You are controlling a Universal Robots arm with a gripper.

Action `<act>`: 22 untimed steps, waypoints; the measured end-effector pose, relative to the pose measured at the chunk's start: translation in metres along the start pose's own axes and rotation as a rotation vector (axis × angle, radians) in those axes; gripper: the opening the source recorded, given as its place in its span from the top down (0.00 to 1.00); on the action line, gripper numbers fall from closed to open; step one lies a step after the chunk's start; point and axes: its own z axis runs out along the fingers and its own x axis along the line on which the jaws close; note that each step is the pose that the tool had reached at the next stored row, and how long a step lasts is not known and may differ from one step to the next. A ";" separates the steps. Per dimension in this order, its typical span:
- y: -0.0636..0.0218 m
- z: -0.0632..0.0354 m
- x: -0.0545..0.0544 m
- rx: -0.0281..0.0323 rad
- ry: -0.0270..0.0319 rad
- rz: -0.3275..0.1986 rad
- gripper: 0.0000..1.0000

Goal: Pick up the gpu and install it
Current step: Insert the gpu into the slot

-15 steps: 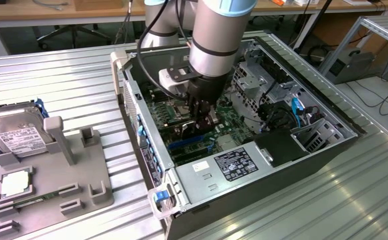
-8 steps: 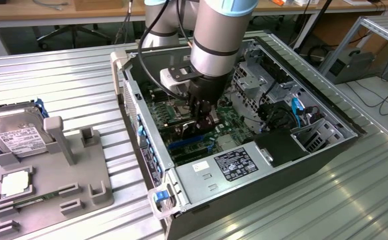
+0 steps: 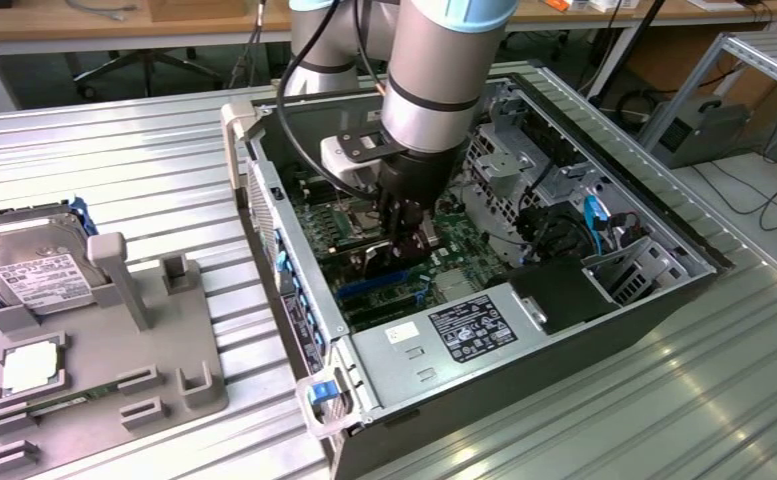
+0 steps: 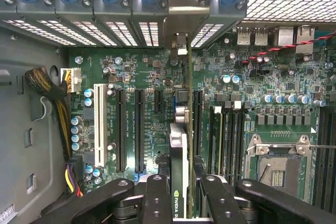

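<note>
As end effector (image 4: 181, 192) clamps gpu (image 4: 179, 145), above motherboard (image 4: 142, 103)

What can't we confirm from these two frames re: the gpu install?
- Seating: in the exterior view the gripper and arm cover the gpu's lower edge and slot.
- Wrist view: the gpu is edge-on, so contact with the motherboard cannot be told.
- Bracket: alignment with the rear opening is too small to judge.
- Gripper: cut off by the picture's edge.
</note>
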 end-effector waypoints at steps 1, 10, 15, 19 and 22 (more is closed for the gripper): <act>0.0002 0.0000 0.000 0.0000 -0.0001 0.000 0.73; 0.0026 0.0000 0.000 0.0000 -0.0001 0.000 0.73; 0.0030 0.0008 0.000 0.0000 0.0000 0.000 0.73; 0.0037 0.0016 0.000 -0.0001 0.0001 0.000 0.73; 0.0040 0.0030 0.000 0.0002 -0.0003 0.000 0.73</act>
